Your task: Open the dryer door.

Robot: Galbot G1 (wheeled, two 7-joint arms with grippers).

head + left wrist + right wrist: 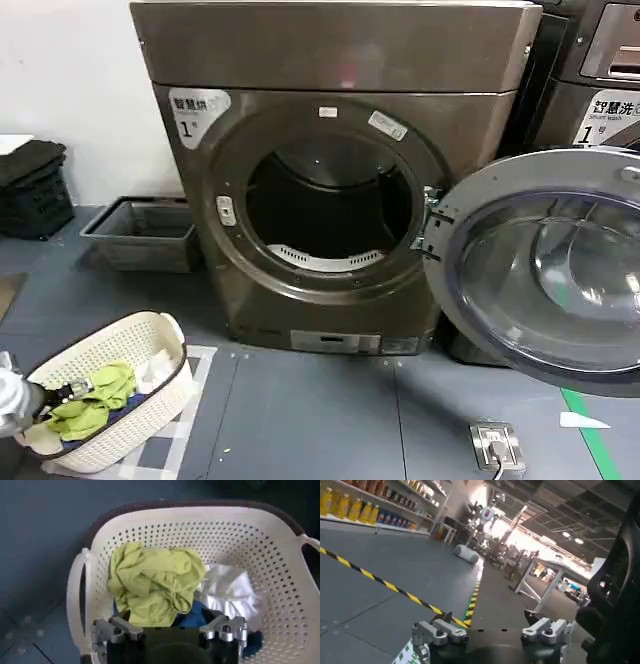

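At the lower left of the head view, the left gripper (70,392) hangs over a cream perforated laundry basket (150,345), its fingers spread apart above a crumpled lime-green garment (152,582). A white cloth (227,592) and a bit of blue fabric (192,617) lie beside it in the basket. In the right wrist view the right gripper (490,630) points across an open floor, its fingers spread and holding nothing.

Right of centre in the head view, the dryer door (545,265) stands swung wide open on its hinge at the right side of the drum opening. It is large and round, with a broad shiny chrome rim and a clear glass bowl. The bronze-grey dryer (335,170) shows its dark drum, with a pale lint grille at the bottom of the opening.

A silver label at the dryer's upper left carries Chinese characters and a large "1". The neighbouring machine (600,80), upper right, bears a similar label with "Smart wash" and a "1".

The floor is dark grey-blue tile. A grey tray (145,235) sits left of the dryer against a white wall, and a floor socket (497,442) with a plug lies at the lower right near a strip of green tape (590,430). The right wrist view shows yellow-black hazard tape (385,585) on the floor and shelves of bottles (350,505) at the upper left.
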